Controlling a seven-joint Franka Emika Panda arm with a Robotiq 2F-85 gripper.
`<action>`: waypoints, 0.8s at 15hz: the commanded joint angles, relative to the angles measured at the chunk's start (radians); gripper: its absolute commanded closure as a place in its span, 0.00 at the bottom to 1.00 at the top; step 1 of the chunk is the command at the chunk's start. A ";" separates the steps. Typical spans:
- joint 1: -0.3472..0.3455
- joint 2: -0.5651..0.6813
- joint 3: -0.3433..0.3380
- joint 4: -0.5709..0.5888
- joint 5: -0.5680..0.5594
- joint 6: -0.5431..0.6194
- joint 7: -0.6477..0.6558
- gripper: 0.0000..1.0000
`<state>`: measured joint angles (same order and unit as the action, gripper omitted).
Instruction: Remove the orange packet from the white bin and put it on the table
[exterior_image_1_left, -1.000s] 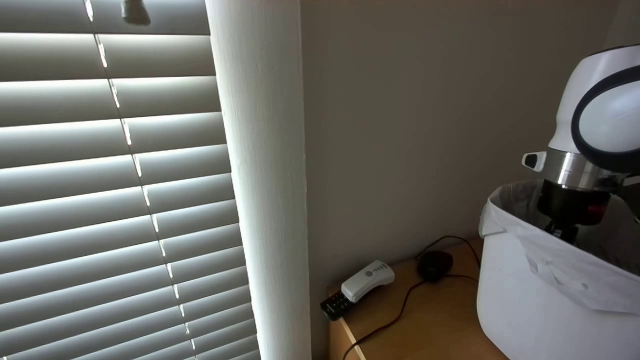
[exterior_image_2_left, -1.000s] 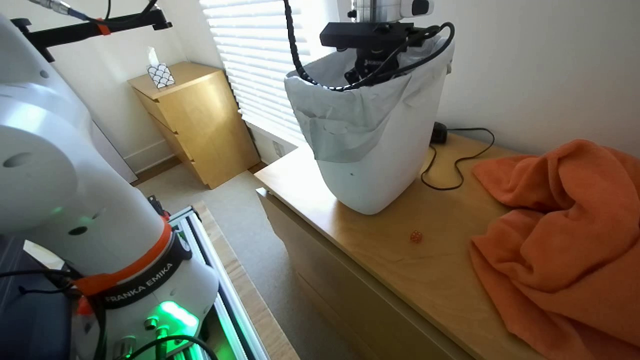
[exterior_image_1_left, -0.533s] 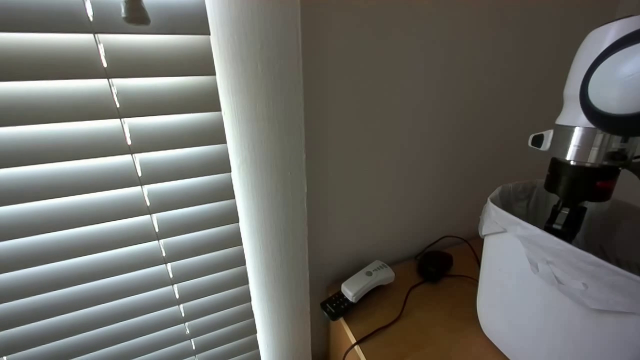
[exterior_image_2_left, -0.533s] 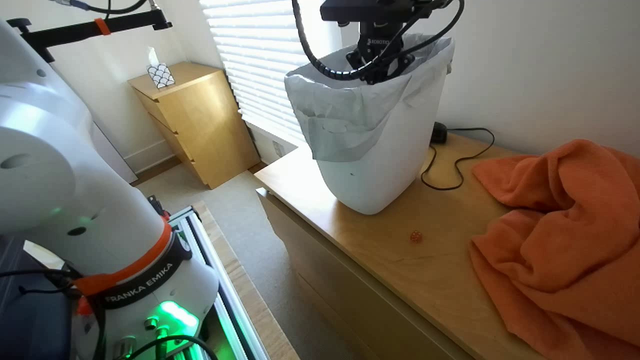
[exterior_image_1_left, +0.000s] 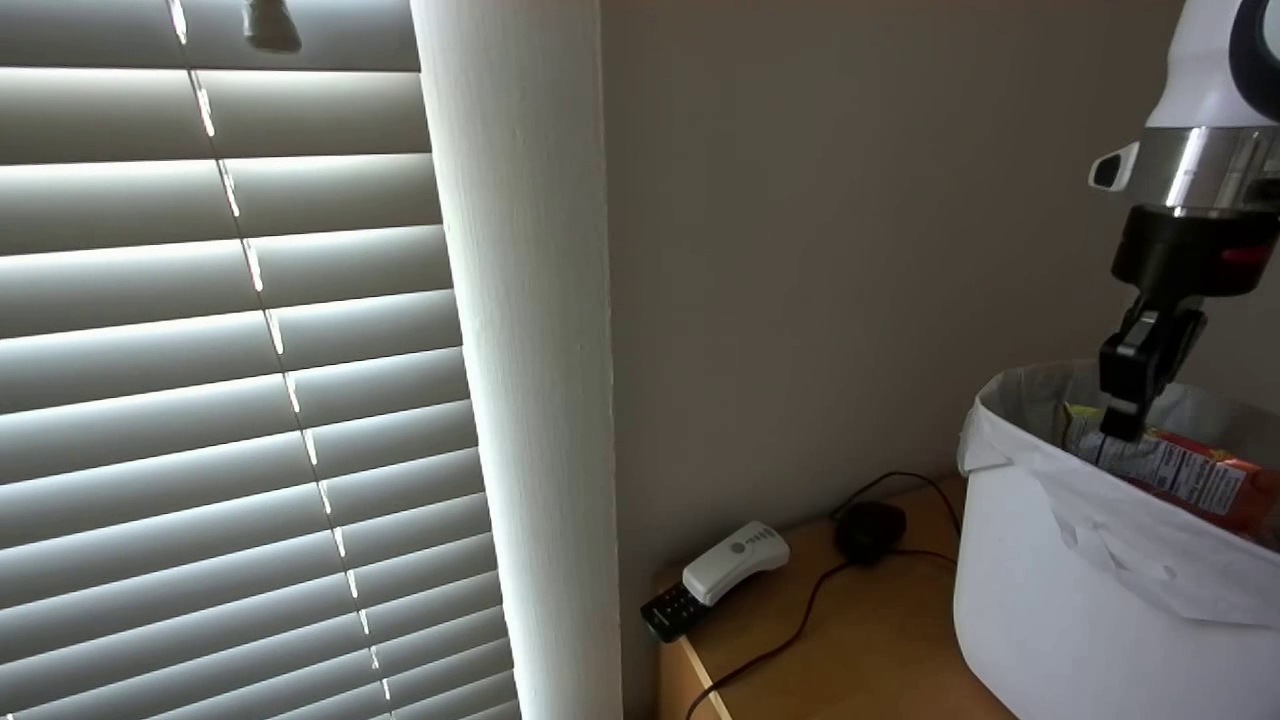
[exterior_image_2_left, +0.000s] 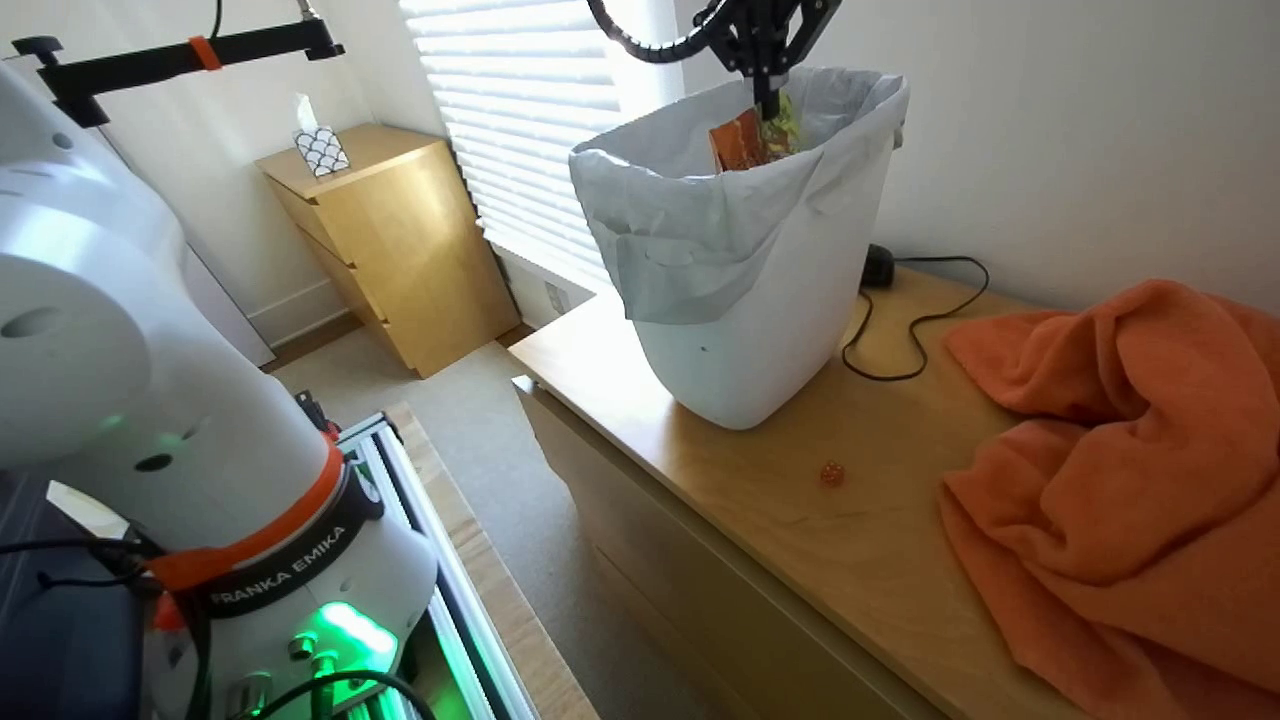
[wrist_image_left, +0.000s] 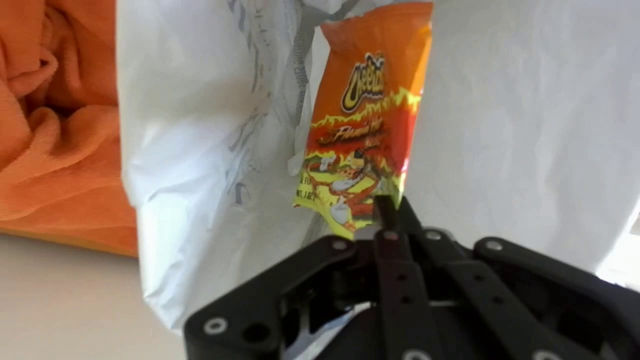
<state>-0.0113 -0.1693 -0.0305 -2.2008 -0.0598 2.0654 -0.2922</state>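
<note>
The orange packet, a Cheetos bag with a yellow lower end, hangs from my gripper in the wrist view. The fingertips are closed on the corner of its yellow end. In both exterior views the packet is partly above the rim and its lower part is hidden inside the white bin. The gripper is just over the bin's opening. The bin has a white liner folded over its rim and stands on the wooden table.
An orange cloth lies on the table beside the bin. A small orange dotted object lies in front of the bin. A black device with a cord is behind it. A white remote lies near the table edge.
The gripper has risen up out of the bin. The packet, hidden inside the bin before, has come up with it and now shows at the rim. The bin has not moved.
</note>
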 joint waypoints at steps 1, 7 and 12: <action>0.000 -0.072 0.021 0.012 -0.059 -0.054 0.107 1.00; 0.006 -0.060 0.013 0.023 -0.039 -0.036 0.082 1.00; 0.032 -0.043 0.033 0.003 -0.024 -0.050 0.083 1.00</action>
<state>0.0077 -0.2032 -0.0040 -2.1880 -0.0926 2.0326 -0.2140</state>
